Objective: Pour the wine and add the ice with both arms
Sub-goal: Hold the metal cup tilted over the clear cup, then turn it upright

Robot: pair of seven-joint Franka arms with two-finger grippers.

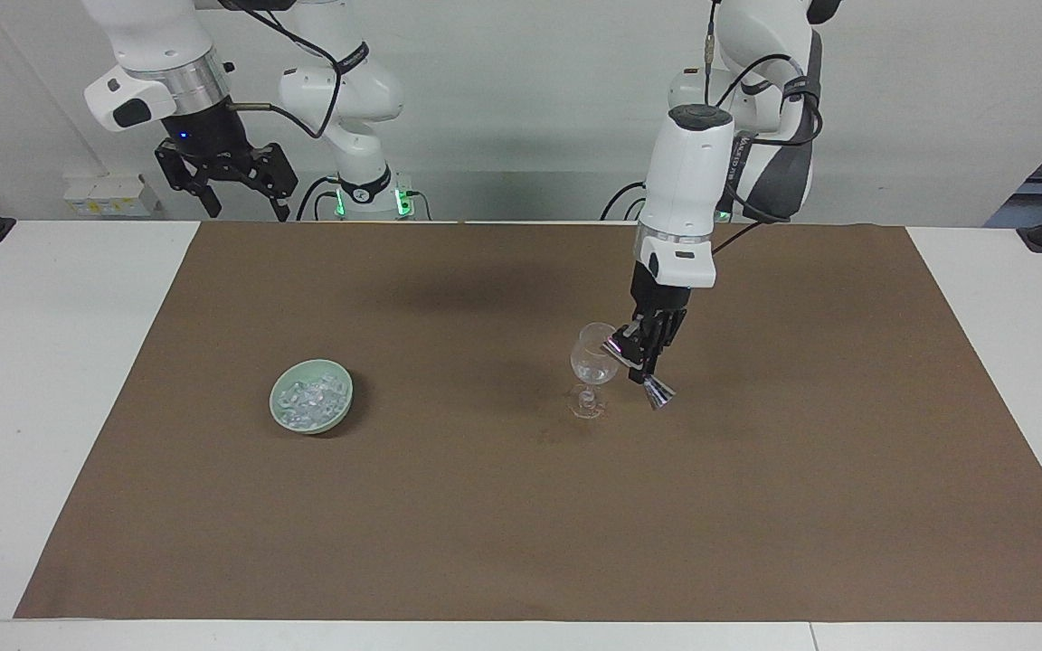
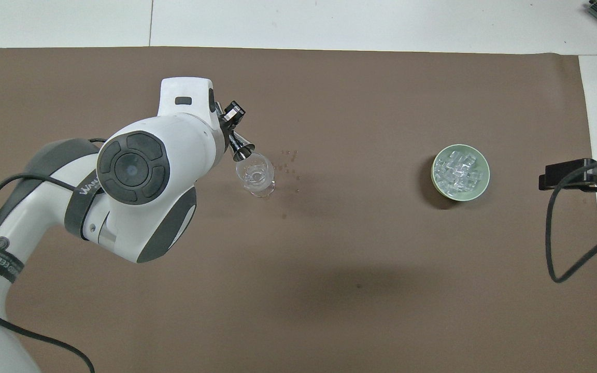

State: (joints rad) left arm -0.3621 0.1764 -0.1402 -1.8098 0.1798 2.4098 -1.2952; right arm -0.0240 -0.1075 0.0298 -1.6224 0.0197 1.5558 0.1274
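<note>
Two grippers we see: left gripper (image 1: pixel 646 354) clamps a steel jigger (image 1: pixel 637 365) tilted over the glass (image 1: pixel 592 365) mid-frame; right gripper (image 1: pixel 241 203) waits upper left, fingers apart; ice (image 1: pixel 308 398) lower left in the bowl (image 1: pixel 338 411).

Bright, even overhead light; soft shadows; perhaps slight edge blur.

A brown mat (image 1: pixel 521 506) covers the white table (image 1: pixel 42 362); small droplets (image 2: pixel 290 166) dot it.

White table (image 1: pixel 42 380); brown mat (image 1: pixel 485 506) carries bowl (image 1: pixel 310 396), glass (image 1: pixel 592 371).
</note>
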